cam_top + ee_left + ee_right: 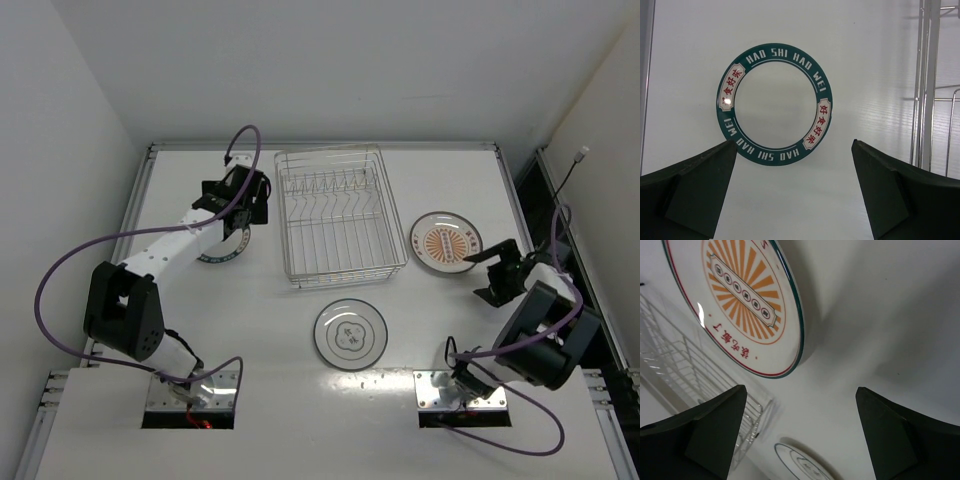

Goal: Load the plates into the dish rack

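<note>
As the dish rack (340,215) is empty, left gripper (794,150) and right gripper (801,390) hang spread and unladen by the green-rimmed plate (774,104) and sunburst plate (740,305), likely lining up grasps.

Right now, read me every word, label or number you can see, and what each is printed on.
"HAO SHI HAO WEI": white letters, twice around the dark green rim of the round white plate.
Red Chinese characters in two white panels on that rim: not surely readable.
Red characters on the white plate with the orange sunburst centre: unreadable at this angle.
Central motif on the dark-rimmed white plate: too small.
</note>
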You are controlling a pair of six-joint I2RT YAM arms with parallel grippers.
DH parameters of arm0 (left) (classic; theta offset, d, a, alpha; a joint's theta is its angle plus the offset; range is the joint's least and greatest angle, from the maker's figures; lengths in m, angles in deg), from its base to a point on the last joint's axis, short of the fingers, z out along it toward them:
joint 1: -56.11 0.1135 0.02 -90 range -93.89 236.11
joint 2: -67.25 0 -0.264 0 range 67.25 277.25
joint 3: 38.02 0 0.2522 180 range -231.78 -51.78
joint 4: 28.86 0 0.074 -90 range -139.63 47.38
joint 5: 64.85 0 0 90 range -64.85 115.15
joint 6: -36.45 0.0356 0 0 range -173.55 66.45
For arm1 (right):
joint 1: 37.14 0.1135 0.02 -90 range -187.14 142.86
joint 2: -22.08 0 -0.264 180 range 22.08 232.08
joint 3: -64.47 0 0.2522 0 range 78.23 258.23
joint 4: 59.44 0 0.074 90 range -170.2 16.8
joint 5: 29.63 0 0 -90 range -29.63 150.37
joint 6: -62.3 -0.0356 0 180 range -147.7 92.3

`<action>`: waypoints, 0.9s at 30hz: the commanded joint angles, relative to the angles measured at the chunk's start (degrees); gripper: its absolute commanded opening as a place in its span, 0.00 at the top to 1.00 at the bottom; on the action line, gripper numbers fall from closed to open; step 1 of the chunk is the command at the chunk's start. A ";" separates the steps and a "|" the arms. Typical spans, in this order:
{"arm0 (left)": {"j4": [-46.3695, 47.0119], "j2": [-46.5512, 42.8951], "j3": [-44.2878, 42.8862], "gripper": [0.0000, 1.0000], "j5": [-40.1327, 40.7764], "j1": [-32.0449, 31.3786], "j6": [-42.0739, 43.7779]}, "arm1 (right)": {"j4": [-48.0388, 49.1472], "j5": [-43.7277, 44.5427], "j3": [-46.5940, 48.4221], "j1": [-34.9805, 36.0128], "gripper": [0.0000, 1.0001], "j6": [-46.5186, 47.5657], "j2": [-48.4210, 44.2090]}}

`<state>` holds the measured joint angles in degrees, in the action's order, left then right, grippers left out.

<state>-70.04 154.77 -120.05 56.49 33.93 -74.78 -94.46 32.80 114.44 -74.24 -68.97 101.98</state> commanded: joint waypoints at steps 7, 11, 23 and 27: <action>-0.18 -0.60 -1.43 0.01 0.57 -0.24 -0.12 | 14.64 -8.46 -3.07 -2.27 0.23 -9.60 5.35; -0.18 -0.60 -1.43 0.01 0.57 -0.24 -0.12 | 23.26 -8.39 -7.72 -0.26 0.33 -17.25 5.97; -0.71 -0.60 -1.43 0.01 0.57 -0.24 -0.12 | 21.77 -0.55 -0.08 4.85 0.56 -17.60 13.34; -0.71 -0.60 -1.43 0.01 0.57 -0.24 -0.12 | 22.48 0.15 1.67 7.21 0.65 -17.61 16.17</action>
<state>-70.83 154.77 -120.07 56.51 33.93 -74.81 -75.64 31.88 113.76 -68.47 -85.26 117.12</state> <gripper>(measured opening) 0.993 0.377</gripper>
